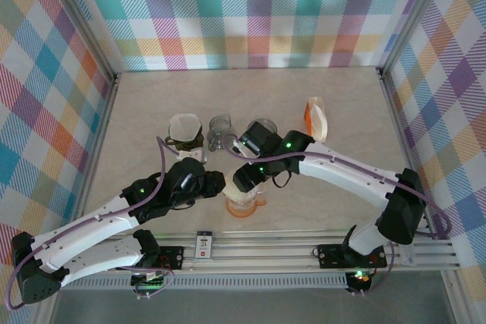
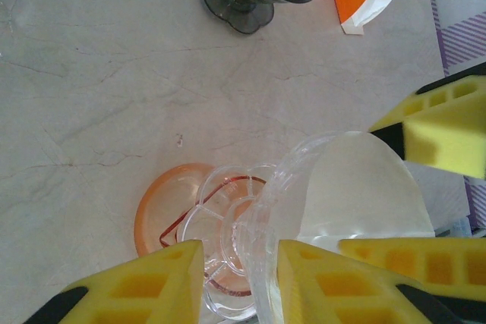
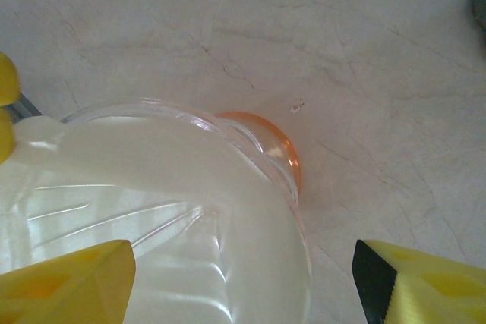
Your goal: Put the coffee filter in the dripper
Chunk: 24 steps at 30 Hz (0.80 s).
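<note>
The clear dripper (image 1: 243,204) stands on its orange saucer (image 2: 156,210) near the table's front. The white coffee filter (image 3: 152,187) lies inside the cone, against its ribbed wall. My left gripper (image 2: 241,263) comes in from the left, its jaws part open across the dripper's wall (image 2: 262,248) just below the rim. Above the dripper's mouth my right gripper (image 3: 243,286) stands open, holding nothing, with the filter (image 2: 357,195) under it. Both grippers meet over the dripper in the top view, the left gripper (image 1: 213,187) beside the right gripper (image 1: 244,180).
Behind the dripper stand a dark grey dripper (image 1: 262,130), a glass jar (image 1: 220,133) and a dark stand with a white filter on it (image 1: 184,130). An orange and white filter pack (image 1: 315,115) leans at the back right. Checked walls close in the sides.
</note>
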### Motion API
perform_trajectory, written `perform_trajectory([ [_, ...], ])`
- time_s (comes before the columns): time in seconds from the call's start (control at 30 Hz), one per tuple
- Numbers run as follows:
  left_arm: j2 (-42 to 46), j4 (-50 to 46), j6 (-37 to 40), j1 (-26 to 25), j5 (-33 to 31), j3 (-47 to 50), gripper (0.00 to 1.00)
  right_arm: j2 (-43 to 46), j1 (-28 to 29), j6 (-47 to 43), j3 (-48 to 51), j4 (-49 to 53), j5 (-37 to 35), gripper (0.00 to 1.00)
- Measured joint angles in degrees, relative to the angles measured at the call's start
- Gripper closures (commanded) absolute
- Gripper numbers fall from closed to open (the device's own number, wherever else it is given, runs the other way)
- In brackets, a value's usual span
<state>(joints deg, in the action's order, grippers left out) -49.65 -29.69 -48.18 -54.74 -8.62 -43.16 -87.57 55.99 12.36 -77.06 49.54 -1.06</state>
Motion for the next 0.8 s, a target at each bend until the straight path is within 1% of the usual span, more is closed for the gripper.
perform_trajectory([
  [0.1,0.0,0.0,0.0,0.0,0.0,0.0,0.67,-0.8,0.2,0.0,0.5,0.1,-0.3,0.22],
  [0.3,1.3,-0.1,-0.1,0.0,0.0,0.0,0.44,-0.8,0.3,0.2,2.0,0.2,-1.4,0.21],
  [0.37,2.4,0.0,0.2,0.0,0.1,0.0,0.38,-0.8,0.3,0.3,2.5,0.2,-1.7,0.21],
  [0.43,2.9,0.2,0.5,0.0,0.5,0.0,0.35,-0.7,0.3,0.5,3.0,0.1,-2.1,0.21],
  [0.53,2.1,1.0,1.2,0.0,2.2,0.0,0.35,-0.7,0.3,0.7,3.6,0.0,-2.6,0.21],
  [0.57,1.4,1.4,1.4,0.0,2.9,0.0,0.37,-0.7,0.3,0.7,3.7,0.0,-2.7,0.21],
  [0.67,-0.1,1.3,1.8,0.0,4.2,0.0,0.47,-0.6,0.3,0.9,3.8,-0.4,-3.0,0.20],
  [0.8,-0.4,1.0,2.3,0.0,4.9,0.0,0.53,-0.3,0.3,1.8,4.0,-0.7,-3.5,0.20],
])
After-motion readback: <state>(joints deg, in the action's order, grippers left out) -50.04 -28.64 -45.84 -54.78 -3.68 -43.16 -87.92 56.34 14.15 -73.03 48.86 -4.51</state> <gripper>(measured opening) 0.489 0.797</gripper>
